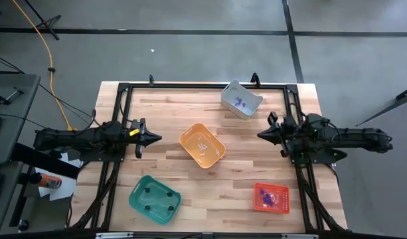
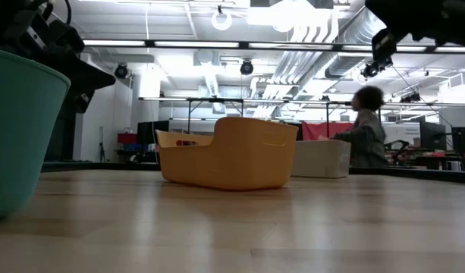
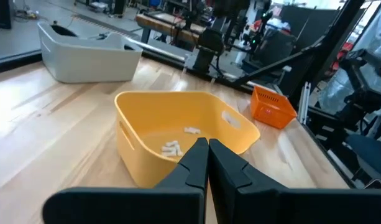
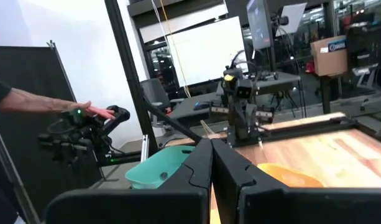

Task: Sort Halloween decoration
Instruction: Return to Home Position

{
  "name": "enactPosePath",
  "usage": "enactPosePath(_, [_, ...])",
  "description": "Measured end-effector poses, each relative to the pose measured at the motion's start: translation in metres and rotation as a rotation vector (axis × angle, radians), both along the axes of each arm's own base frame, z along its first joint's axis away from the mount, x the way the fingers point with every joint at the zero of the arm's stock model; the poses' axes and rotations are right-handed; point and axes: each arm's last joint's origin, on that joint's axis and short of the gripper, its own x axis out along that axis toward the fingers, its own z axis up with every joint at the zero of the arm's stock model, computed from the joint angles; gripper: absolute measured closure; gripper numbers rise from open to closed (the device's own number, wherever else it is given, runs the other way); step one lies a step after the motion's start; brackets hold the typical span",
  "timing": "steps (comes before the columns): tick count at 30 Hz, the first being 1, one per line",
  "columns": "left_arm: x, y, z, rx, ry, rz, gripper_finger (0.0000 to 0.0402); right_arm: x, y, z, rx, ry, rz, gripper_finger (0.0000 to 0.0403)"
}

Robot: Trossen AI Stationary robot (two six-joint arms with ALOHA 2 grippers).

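A grey concrete floor [image 1: 190, 53] crossed by black tape lines surrounds the desk [image 1: 170, 113], a slab of pale glued wood strips with a black tube frame [image 1: 123, 89] along its edges. Seen level from the desk top, the room behind is a workshop with strip lights, white ceiling ducts and a person [image 2: 366, 129] seated far back. A yellow cable [image 1: 40, 40] trails over the floor.

The left arm reaches in across the desk's left edge. Its left claw [image 1: 157, 139] is pressed together to a point and aimed at the middle. The right arm mirrors it on the right edge, with the right claw [image 1: 259, 135] likewise pinched closed on nothing.

Four smooth plastic bins with rounded corners stand well apart:
- The yellow-orange bin [image 1: 202, 145] at the centre holds whitish trinkets [image 3: 174, 147].
- The green bin [image 1: 154, 198] near the front left holds dark trinkets [image 1: 148, 206], too small to tell their shape.
- The grey bin [image 1: 242, 99] at the far edge holds purple trinkets [image 1: 240, 102].
- The red bin [image 1: 271, 198], slotted at its sides, sits front right with purple pieces [image 1: 267, 196] inside.
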Motion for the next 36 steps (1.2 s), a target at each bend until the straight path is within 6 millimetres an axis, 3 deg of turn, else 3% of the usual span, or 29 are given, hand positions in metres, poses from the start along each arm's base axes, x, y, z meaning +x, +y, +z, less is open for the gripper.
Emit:
enactPosePath(15, [-0.008,0.000,0.011,0.005,-0.133,0.000,0.0401,-0.002,0.000,-0.043,0.048,-0.049,0.010,0.0403])
enactPosePath(28, [-0.008,0.000,0.011,0.005,-0.133,0.000,0.0401,0.001,-0.003,-0.072,0.156,0.235,-0.083,0.0403])
enactPosePath(36, [-0.008,0.000,0.011,0.005,-0.133,0.000,0.0401,-0.001,-0.004,-0.088,0.016,0.387,-0.146,0.0403])
